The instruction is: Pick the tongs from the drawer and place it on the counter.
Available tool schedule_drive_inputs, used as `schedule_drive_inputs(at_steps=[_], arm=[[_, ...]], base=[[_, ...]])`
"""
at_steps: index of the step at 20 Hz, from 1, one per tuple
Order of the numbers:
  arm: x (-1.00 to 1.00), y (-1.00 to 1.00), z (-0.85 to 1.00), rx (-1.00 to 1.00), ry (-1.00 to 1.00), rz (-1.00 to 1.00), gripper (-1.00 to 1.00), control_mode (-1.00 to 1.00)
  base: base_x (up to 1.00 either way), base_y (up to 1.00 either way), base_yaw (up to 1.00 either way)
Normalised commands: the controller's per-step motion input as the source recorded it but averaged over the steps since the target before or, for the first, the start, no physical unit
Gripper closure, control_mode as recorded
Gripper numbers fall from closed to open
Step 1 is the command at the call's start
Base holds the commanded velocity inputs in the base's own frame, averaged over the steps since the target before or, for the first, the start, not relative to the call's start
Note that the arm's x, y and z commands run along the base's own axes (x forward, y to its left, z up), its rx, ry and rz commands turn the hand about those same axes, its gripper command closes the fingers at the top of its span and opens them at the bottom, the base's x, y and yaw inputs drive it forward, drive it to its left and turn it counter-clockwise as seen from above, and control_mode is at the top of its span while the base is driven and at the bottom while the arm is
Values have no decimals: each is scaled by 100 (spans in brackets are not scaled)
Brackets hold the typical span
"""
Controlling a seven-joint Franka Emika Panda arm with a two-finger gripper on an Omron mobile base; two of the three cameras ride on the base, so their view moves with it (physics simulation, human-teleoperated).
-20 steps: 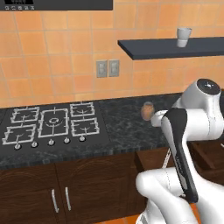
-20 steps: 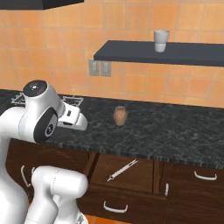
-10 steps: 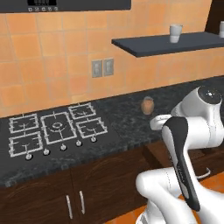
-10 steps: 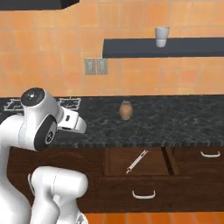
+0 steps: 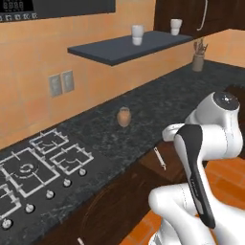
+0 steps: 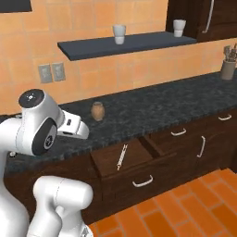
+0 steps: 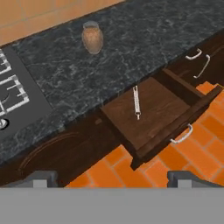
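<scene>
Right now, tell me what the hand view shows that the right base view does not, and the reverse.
Hand view alone: the stove burners at its left edge, and the gripper finger tips at the bottom, standing wide apart.

Right base view alone: the wall shelf with two cups, the wall outlets, and a utensil holder far along the counter.

Both: the open drawer with the tongs lying inside, the counter and the small brown jar on it.
</scene>
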Motion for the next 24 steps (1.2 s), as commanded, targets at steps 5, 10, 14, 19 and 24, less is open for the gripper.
schedule_drive_inputs(at_steps=[5,10,14,19,24], arm=[[0,0,0,0,0,0,-100,100],[-2,-4,0,0,0,-6,-100,-100],[30,-74,-7,0,22,-17,-100,-100],[37,-100,-49,2,30,-11,-100,-100],[38,-66,-82,0,14,-9,-100,-100]], base=[[30,89,-62],[10,32,-33],[0,0,0],[0,0,0],[0,0,0]])
